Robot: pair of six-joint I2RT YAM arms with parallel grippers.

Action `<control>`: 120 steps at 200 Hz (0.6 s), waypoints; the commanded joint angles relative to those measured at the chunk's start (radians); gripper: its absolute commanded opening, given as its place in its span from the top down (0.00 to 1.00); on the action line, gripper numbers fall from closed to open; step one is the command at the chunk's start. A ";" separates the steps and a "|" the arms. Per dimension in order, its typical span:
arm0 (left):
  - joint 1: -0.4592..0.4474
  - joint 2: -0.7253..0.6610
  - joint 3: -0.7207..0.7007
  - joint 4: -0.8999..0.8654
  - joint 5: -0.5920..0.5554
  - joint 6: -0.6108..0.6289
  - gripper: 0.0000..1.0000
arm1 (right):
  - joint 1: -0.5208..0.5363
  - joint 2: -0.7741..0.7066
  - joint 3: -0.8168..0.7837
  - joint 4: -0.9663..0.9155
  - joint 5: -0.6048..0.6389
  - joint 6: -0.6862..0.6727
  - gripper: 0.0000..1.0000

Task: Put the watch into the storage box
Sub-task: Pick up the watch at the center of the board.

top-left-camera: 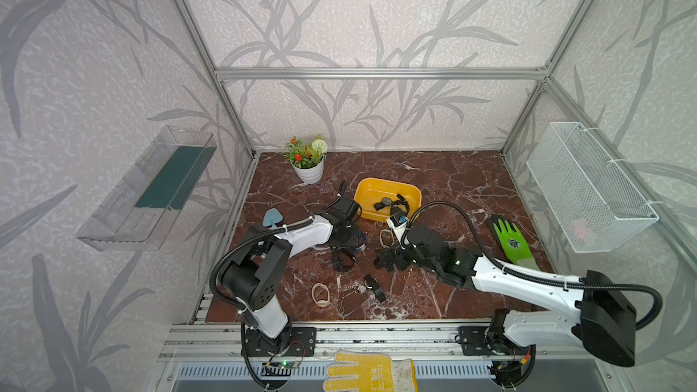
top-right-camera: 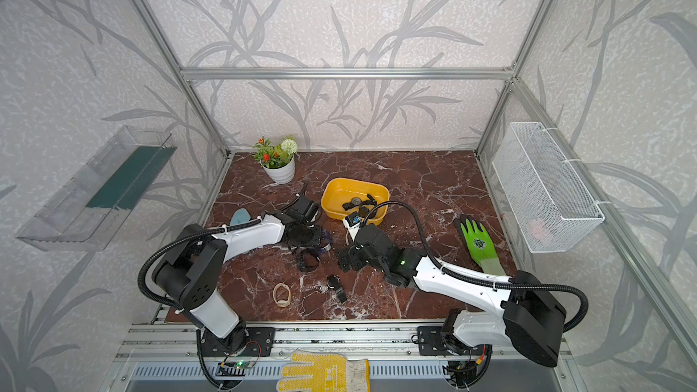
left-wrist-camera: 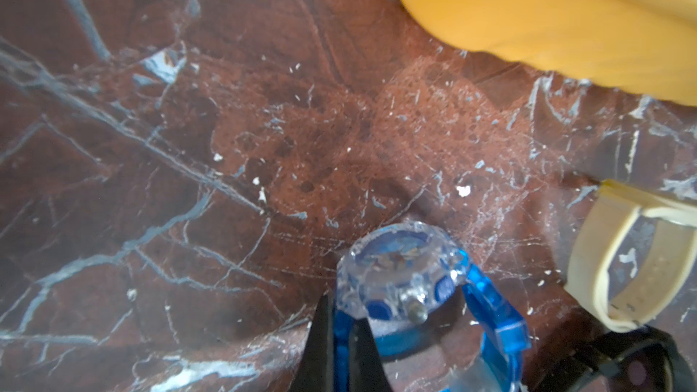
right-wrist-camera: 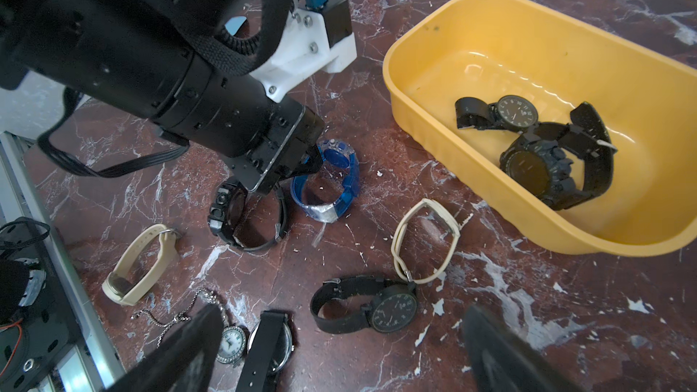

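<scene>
I see the left gripper (right-wrist-camera: pixel 311 162) closed tight on the strap of the blue watch (right-wrist-camera: pixel 337 173), just beside its clear case. In the left wrist view its two dark fingers (left-wrist-camera: pixel 320 333) pinch the blue strap between them. The watch seems to rest on the marble table (right-wrist-camera: pixel 528 314), outside the storage box (right-wrist-camera: pixel 486 5). If I take 12 o'clock as the back wall in a top view, the watch is at about 7 o'clock of the box (top-left-camera: pixel 377 186), near it but not touching. Inside the box lie two black watches (right-wrist-camera: pixel 515 111), one against the other. The right gripper (top-left-camera: pixel 390 260) hangs at about 6 o'clock of the box, its fingers (right-wrist-camera: pixel 196 345) wide apart and holding nothing. Below it on the table are a black round watch (right-wrist-camera: pixel 392 311) and a cream band (right-wrist-camera: pixel 426 243).
</scene>
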 commanded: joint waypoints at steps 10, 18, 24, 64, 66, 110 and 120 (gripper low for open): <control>0.009 -0.052 0.027 -0.038 -0.035 -0.004 1.00 | 0.007 -0.008 0.016 0.014 0.025 0.009 0.01; 0.009 -0.071 0.029 -0.043 -0.034 0.007 1.00 | 0.008 -0.011 0.015 0.013 0.031 0.015 0.01; 0.010 -0.086 0.030 -0.050 -0.032 0.014 1.00 | 0.008 -0.014 0.016 0.011 0.039 0.024 0.01; 0.012 -0.194 0.066 -0.089 -0.039 0.071 1.00 | 0.005 -0.037 0.007 0.027 0.066 0.046 0.01; 0.012 -0.196 0.071 -0.090 -0.041 0.074 1.00 | 0.004 -0.037 0.007 0.027 0.068 0.047 0.01; 0.015 -0.099 0.270 -0.079 -0.068 0.128 1.00 | -0.004 -0.077 -0.016 0.042 0.109 0.083 0.01; 0.015 -0.057 0.320 -0.068 -0.068 0.137 1.00 | -0.006 -0.094 -0.022 0.035 0.118 0.088 0.01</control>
